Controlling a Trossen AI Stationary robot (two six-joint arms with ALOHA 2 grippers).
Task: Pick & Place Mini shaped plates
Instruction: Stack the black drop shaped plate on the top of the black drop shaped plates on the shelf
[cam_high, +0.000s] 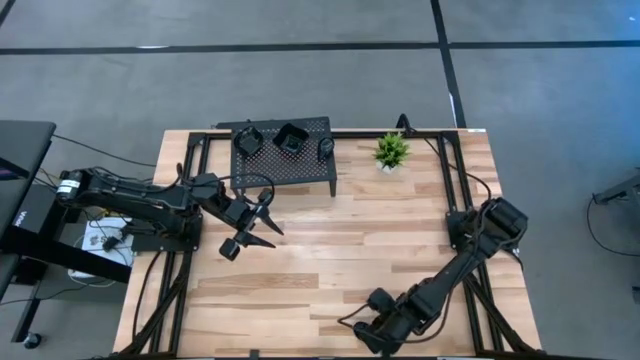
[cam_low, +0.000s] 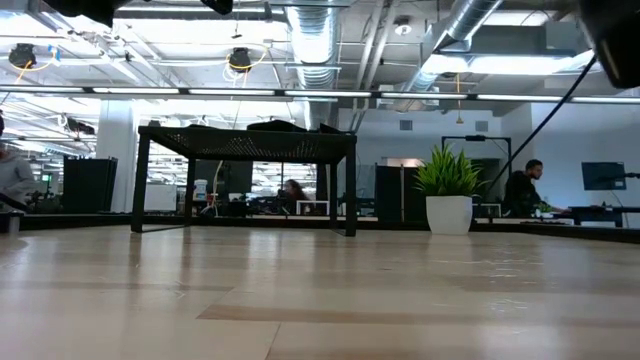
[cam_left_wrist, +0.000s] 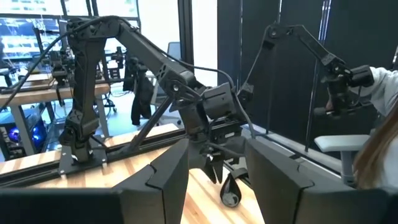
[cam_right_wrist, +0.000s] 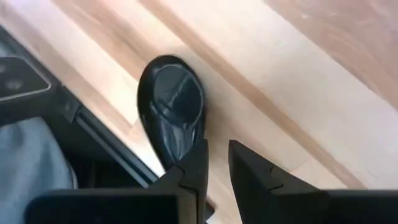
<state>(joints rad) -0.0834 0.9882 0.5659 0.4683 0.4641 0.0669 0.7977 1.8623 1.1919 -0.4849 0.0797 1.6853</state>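
Observation:
Three mini shaped plates, all glossy black, rest on top of the black perforated stand at the far side. A fourth, teardrop-shaped plate is at my right gripper, which is part open at the table's near edge. My left gripper stands open in front of the stand, level and with nothing between its fingers. My right gripper is at the teardrop plate's narrow end, which runs in at the fingertips. One finger hides part of the narrow end. The fingers slant down from above. The plate's wide end lies on the table.
A small green potted plant stands right of the stand at the far edge. Black frame rails run along the table's sides. A person's sleeve shows beyond the table in the left wrist view.

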